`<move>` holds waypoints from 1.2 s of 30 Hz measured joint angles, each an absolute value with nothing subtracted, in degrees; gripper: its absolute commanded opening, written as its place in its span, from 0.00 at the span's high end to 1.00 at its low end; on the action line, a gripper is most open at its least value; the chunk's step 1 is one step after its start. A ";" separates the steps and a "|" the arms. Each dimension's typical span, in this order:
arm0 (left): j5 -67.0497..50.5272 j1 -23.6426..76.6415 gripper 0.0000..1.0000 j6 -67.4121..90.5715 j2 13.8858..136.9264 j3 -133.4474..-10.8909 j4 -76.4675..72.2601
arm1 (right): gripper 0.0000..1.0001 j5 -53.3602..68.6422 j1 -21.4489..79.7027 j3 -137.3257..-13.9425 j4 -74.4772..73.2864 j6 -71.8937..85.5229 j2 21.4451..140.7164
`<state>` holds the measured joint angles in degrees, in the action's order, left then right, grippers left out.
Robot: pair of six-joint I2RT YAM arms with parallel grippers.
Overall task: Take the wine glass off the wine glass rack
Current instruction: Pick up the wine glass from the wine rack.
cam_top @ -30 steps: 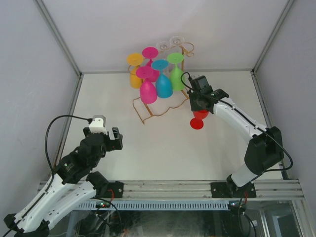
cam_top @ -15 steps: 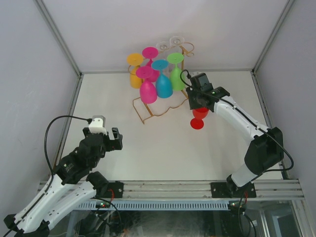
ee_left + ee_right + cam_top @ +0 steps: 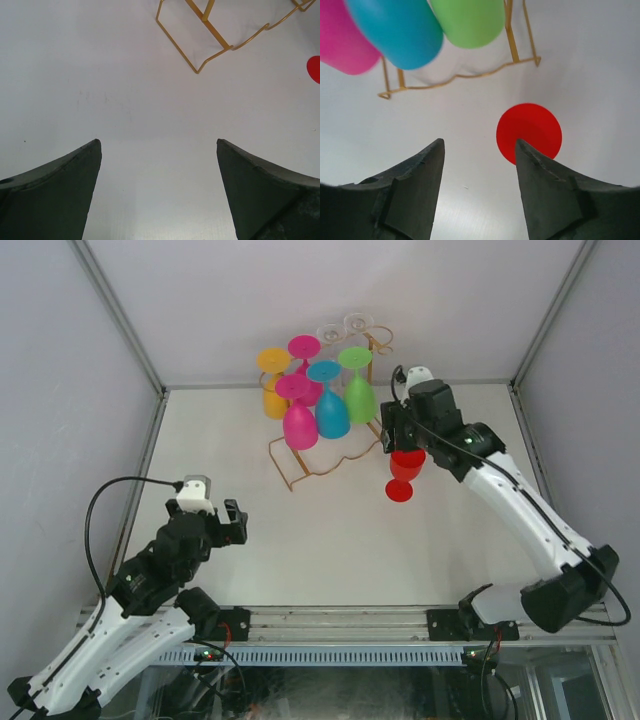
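Left hand [image 3: 158, 141] hovers above the bare tabletop [image 3: 330, 540], fingers spread wide, gripping nothing. Centre back, the wine glass rack [image 3: 216, 31] carries bright hanging glasses [image 3: 331, 412], bowls down. Just right of it, the red wine glass [image 3: 404, 468] stands upright on the tabletop. The right hand [image 3: 479, 141] sits directly above, fingers parted, nothing held.

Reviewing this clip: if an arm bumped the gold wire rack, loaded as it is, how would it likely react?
The rack is thin wire, so probably light; it would likely slide on the smooth table rather than resist. The coloured glasses hang high on its rails, so it looks top-heavy and could tip. The wire may also flex slightly.
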<state>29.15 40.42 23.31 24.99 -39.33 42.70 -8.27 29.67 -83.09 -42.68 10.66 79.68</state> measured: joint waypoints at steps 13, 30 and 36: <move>29.30 40.42 0.00 23.38 23.11 -39.33 42.68 | 0.33 2.92 23.64 -82.06 -21.37 28.32 70.54; 27.38 40.42 0.00 23.38 23.18 -39.33 42.59 | 0.42 6.50 16.69 -84.93 -8.84 57.21 86.24; 26.74 40.42 0.00 23.38 23.59 -39.33 42.59 | 0.47 6.52 16.69 -91.64 -10.17 57.95 91.20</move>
<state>26.74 40.42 23.38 23.59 -39.33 42.59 6.52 16.69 -91.64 -10.17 57.95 91.20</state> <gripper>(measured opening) 0.998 0.576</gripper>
